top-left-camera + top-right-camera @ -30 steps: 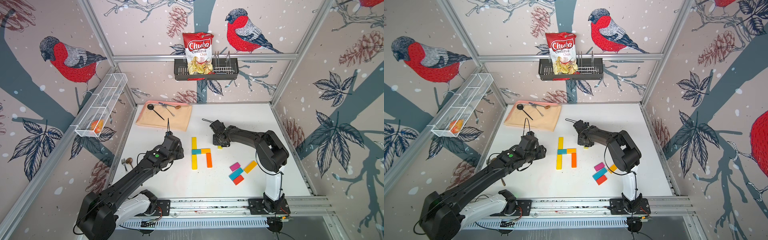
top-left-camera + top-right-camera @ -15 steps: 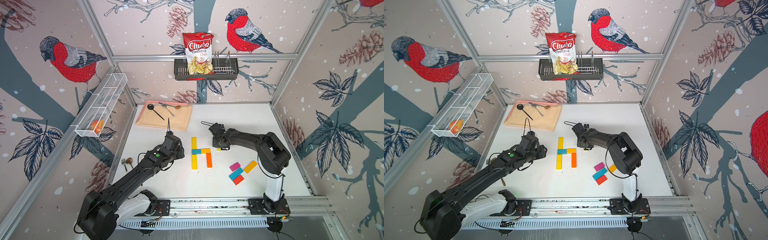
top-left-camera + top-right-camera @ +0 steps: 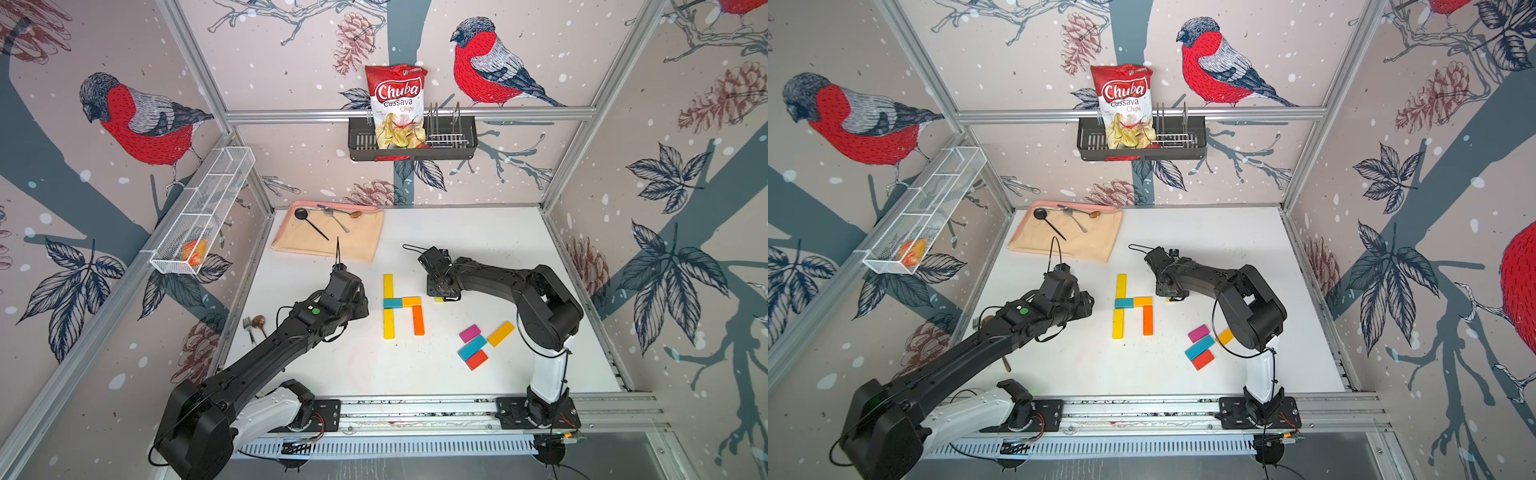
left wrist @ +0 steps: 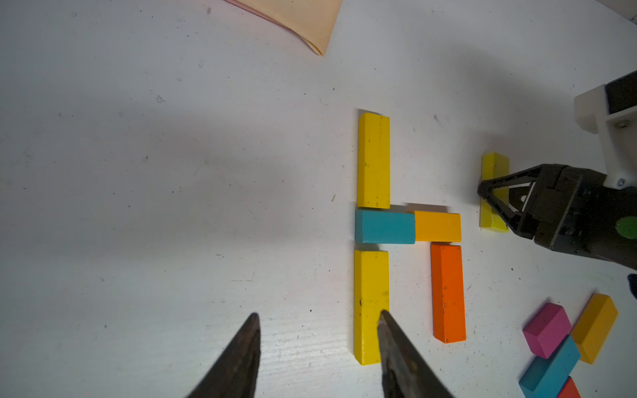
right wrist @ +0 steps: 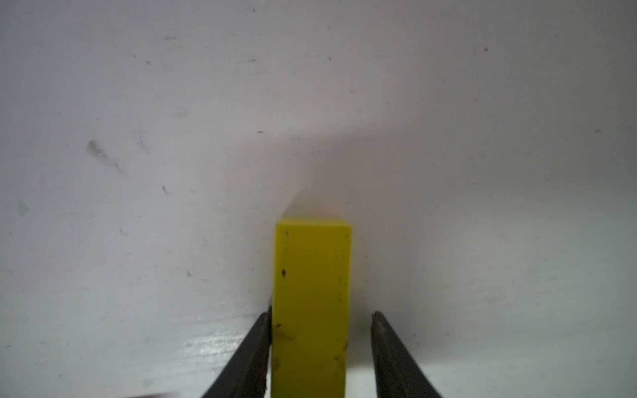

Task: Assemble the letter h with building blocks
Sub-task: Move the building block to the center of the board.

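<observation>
Several building blocks form a shape on the white table in both top views: two yellow ones in a column, a teal one and a yellow-orange one across, and an orange one below. Another yellow block lies flat on the table just right of them. My right gripper straddles it, open: one finger touches its side, the other stands apart. My left gripper hovers open and empty left of the lower yellow block.
Magenta, teal, red and yellow-orange blocks lie loose at the front right. A beige cloth with spoons lies at the back left. A fork and spoon lie at the left edge.
My right gripper's jaws have parted from the yellow block, which now rests on the table. The left arm has not moved.
</observation>
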Robot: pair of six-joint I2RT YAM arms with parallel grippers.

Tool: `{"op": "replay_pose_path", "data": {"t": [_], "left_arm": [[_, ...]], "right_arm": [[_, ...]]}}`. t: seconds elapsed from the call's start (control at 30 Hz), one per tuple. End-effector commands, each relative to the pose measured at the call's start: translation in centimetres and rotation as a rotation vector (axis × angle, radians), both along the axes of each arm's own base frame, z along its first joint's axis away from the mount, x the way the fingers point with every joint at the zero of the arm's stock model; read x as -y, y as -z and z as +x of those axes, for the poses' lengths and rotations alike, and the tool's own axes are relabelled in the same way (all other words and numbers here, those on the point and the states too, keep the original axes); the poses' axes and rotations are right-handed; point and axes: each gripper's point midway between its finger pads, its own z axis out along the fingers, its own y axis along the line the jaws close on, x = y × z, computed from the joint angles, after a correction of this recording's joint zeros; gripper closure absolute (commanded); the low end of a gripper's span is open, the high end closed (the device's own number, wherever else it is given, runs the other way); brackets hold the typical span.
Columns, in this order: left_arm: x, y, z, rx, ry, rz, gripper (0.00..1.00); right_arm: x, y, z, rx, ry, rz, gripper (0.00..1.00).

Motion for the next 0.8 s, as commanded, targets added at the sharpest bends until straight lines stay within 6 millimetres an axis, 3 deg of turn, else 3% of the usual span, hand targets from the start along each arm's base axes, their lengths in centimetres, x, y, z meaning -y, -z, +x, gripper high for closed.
{"op": "replay_pose_path", "data": {"t": [0.0, 0.3, 0.6, 0.77], "left_arm": [[0.2, -0.3, 0.4, 0.019, 0.0, -0.013, 0.46], [0.1, 0.0, 0.2, 0.012, -0.002, -0.009, 0.46], [-0.2, 0.1, 0.1, 0.016, -0.007, -0.003, 0.46], [-0.2, 0.0, 0.0, 0.019, -0.008, -0.005, 0.46]], "right_arm": [[2.3, 1.3, -2.8, -0.118, -0.021, -0.103, 0.53], [2.6, 0.6, -3.0, -0.106, -0.007, -0.098, 0.52], [1.5, -0.2, -2.8, -0.1, -0.025, -0.048, 0.48], [2.0, 1.1, -2.4, -0.126, 0.005, -0.035, 0.61]]}}
